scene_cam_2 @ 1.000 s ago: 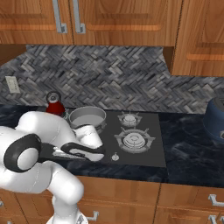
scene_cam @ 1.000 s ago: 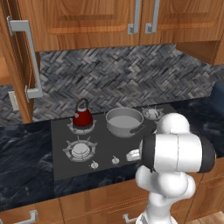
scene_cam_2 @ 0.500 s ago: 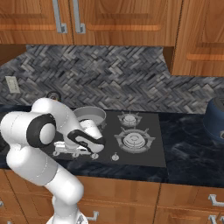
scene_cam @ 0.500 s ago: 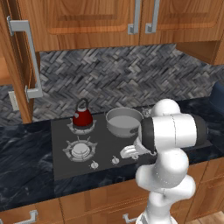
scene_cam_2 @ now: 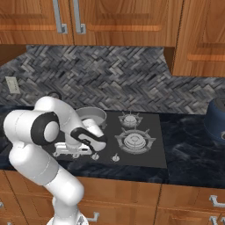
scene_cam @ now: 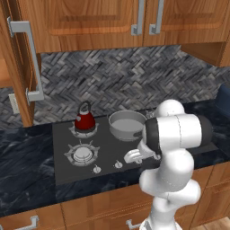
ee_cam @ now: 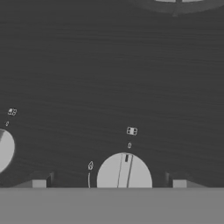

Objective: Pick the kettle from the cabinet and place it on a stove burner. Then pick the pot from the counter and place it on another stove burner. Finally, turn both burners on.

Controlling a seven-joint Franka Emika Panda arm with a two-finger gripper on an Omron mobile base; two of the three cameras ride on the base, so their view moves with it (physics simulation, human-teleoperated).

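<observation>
My end effector (ee_cam: pixel 109 183) hangs low over the front strip of the dark grey cooktop (scene_cam: pixel 112 155), its jaws spread wide and gripping nothing. In the hand view the two finger tips (ee_cam: pixel 39 183) sit at the bottom, one on each side of a round pale knob (ee_cam: pixel 124 171) with a thin line across its face — the knob lies between them, though I cannot tell whether either tip touches it. A second knob (ee_cam: pixel 4 148) shows partly at the left edge of that view, and small printed marks sit on the cooktop surface just above each knob.

From the left base view, my hand (scene_cam: pixel 134 155) reaches down beside the front knobs (scene_cam: pixel 118 165), with my big white elbow joint in front of the right half of the cooktop.

The kettle (scene_cam: pixel 84 119) — dark red, with a black loop handle — stands upright on the rear left burner. The pot (scene_cam: pixel 128 126) sits just to its right on the middle burner, open-topped and close to the kettle but apart from it. In the right base view the pot's rim (scene_cam_2: pixel 91 115) peeks out behind my arm. The front left burner (scene_cam: pixel 82 153) is bare, as are the two burners (scene_cam_2: pixel 134 140) on the right side of the cooktop.

The black veined bench (scene_cam: pixel 24 168) runs to both sides of the cooktop. The cabinet door (scene_cam: pixel 18 67) with its long grey bar handle stands open at the far left.
</observation>
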